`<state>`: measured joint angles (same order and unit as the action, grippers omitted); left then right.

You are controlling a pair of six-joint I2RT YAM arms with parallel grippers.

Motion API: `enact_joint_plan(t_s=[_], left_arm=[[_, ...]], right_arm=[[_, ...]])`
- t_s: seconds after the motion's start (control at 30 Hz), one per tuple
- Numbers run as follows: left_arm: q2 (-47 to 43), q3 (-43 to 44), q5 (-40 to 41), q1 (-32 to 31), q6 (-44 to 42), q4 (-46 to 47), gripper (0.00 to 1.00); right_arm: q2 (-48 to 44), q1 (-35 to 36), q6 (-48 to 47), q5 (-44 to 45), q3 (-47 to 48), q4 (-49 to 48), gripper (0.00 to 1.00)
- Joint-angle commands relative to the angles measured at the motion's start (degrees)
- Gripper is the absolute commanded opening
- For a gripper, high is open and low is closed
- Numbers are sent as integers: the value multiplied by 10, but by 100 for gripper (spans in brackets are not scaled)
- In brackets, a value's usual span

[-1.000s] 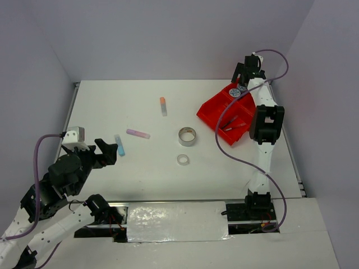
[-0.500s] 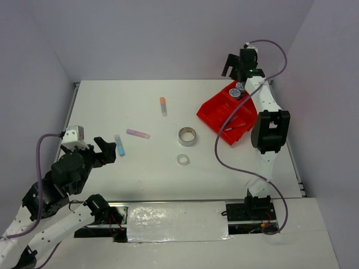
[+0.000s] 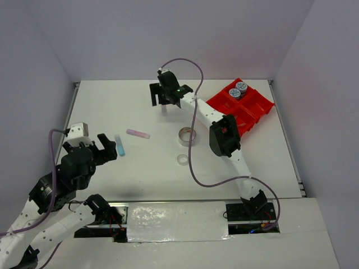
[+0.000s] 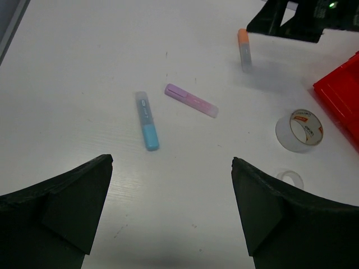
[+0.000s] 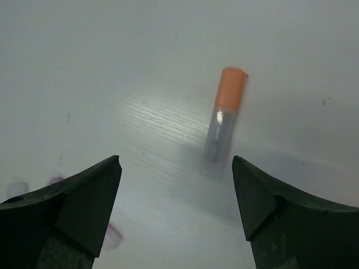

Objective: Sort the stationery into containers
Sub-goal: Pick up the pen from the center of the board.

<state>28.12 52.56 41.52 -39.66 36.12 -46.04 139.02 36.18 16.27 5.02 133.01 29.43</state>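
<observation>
The red tray [image 3: 258,109] sits at the upper right of the top view, with two patterned tubs [image 3: 242,86] at its upper end. Outside it I count three short tubes: blue [image 4: 147,120], purple [image 4: 190,101] and orange-capped [image 5: 224,120]. There is also one tape roll [image 4: 300,130] and one clear ring [image 4: 290,179]. My right gripper [image 5: 175,168], wide open and empty, hangs over the orange-capped tube, which lies near vertical in my wrist view, cap uppermost. My left gripper [image 4: 171,168] gapes empty at lower left.

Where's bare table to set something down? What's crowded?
Free: far-left corner of the table, beyond pink tube and left of orange tube; near strip this side of the clear tape ring; near-right, this side of the red tray. Crowded: middle band, blue tube to silvery tape roll, right arm stretched across it.
</observation>
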Motion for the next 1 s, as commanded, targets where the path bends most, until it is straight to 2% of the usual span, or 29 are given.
enact_joint_plan(t_s=[0.0, 0.17, 0.3, 0.5, 0.6, 0.83, 0.97], left_arm=[[-5, 6, -16, 3, -16, 32, 99], [-1, 5, -25, 4, -22, 36, 99], [2, 6, -30, 4, -24, 37, 99], [-12, 4, -32, 5, -24, 39, 99], [-20, 3, -35, 5, -25, 41, 99], [-31, 2, -44, 5, -31, 46, 99], [-39, 1, -47, 5, -31, 46, 99]], right_arm=[[28, -22, 31, -4, 11, 12, 85], [74, -18, 24, -4, 47, 35, 82], [86, -17, 27, -4, 39, 41, 75], [116, -3, 13, 33, 87, 85, 65], [120, 2, 11, 61, 83, 95, 65], [136, 2, 10, 54, 96, 114, 60], [144, 2, 5, 40, 108, 119, 49]])
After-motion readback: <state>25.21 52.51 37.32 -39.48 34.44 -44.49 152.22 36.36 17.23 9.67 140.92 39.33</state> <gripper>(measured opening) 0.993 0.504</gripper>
